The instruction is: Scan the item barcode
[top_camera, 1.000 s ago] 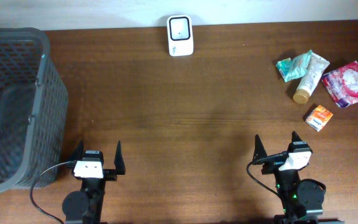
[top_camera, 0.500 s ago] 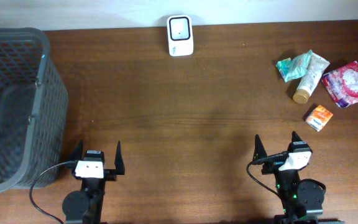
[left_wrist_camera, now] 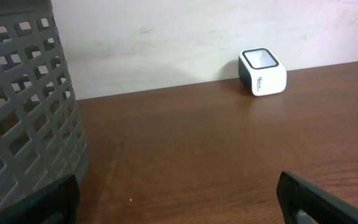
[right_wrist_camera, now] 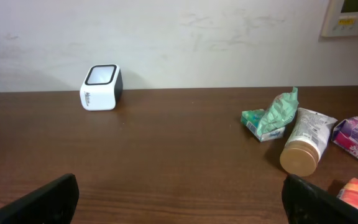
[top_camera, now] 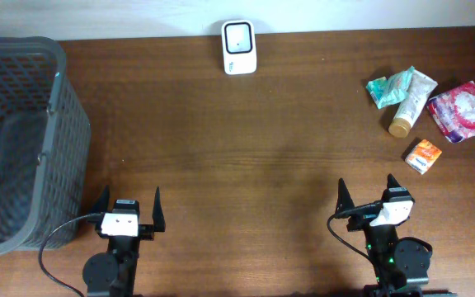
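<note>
A white barcode scanner point(top_camera: 239, 47) with a dark window stands at the table's far edge by the wall; it also shows in the left wrist view point(left_wrist_camera: 262, 71) and in the right wrist view point(right_wrist_camera: 100, 87). At the right lie a cream tube point(top_camera: 411, 102) with a tan cap, a teal packet point(top_camera: 387, 87), a purple-red pack point(top_camera: 463, 111) and a small orange box point(top_camera: 424, 155). My left gripper point(top_camera: 127, 209) and right gripper point(top_camera: 368, 195) rest near the front edge. Both stand open with only bare table between the fingers.
A dark grey mesh basket point(top_camera: 54, 124) fills the left side, close to my left gripper, and its wall point(left_wrist_camera: 23, 106) crowds the left wrist view. Brown wooden table point(top_camera: 237, 157) lies between the arms and the scanner. A pale wall backs the table.
</note>
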Robot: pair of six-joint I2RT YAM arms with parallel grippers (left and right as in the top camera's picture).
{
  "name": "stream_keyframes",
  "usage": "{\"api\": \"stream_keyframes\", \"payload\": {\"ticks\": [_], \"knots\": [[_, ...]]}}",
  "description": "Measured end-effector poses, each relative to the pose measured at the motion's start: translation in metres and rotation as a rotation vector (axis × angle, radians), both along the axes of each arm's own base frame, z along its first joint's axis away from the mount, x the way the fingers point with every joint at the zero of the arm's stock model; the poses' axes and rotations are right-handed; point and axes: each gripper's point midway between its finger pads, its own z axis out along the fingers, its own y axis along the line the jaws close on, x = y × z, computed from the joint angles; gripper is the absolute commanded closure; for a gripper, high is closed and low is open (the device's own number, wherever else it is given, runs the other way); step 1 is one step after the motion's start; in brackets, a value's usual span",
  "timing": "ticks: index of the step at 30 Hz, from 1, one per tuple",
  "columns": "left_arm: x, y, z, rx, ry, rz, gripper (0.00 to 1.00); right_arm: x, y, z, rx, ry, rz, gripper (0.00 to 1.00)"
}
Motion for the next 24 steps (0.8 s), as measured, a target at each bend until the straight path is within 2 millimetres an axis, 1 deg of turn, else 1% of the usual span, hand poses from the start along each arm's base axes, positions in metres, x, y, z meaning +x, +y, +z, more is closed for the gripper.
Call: {"api": "stream_keyframes", "payload": {"ticks": [8, 14, 18, 24], "knots": [[0.0, 0.001, 0.0, 0.0, 0.0, 0.004, 0.01, 0.0, 0.0, 0.0, 0.0, 0.0, 0.0, 0.01], [0.0, 0.011, -0.001, -0.115, 0.004, 0.076, 0.01, 0.0, 0.0, 0.0, -0.001, 0.0, 0.0, 0.01], [-0.001, 0.024, 0.0, -0.176, -0.003, 0.147, 0.01, 0.0, 0.0, 0.0, 0.0, 0.0, 0.0, 0.01], [-0.001, 0.025, 0.0, -0.178, -0.003, 0.153, 0.01, 0.0, 0.0, 0.0, 0.0, 0.0, 0.0, 0.01]]}}
